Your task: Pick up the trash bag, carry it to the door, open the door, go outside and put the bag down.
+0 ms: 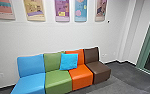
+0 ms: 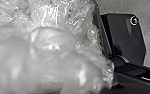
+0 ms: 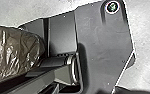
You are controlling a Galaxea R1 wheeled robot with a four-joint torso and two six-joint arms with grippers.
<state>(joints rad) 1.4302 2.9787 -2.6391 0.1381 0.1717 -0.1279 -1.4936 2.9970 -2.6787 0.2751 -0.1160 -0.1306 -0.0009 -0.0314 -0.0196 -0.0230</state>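
Observation:
Crumpled, shiny translucent plastic of the trash bag point(image 2: 53, 57) is very close to the camera in the left wrist view, beside the robot's own dark plate. In the right wrist view, a brownish, wrinkled part of the bag point(image 3: 13, 52) lies beside the robot's base and jointed bar. How either gripper stands, and whether one grips the bag, cannot be told behind the plastic and the bar.
A row of joined seats in blue point(image 1: 31, 66), green, orange point(image 1: 82, 75) and brown point(image 1: 98, 70) stands along the white wall, with a bright blue cushion point(image 1: 68, 61) on it. Posters point(image 1: 62, 11) hang above. At the right is a green-framed glass panel point(image 1: 147, 42).

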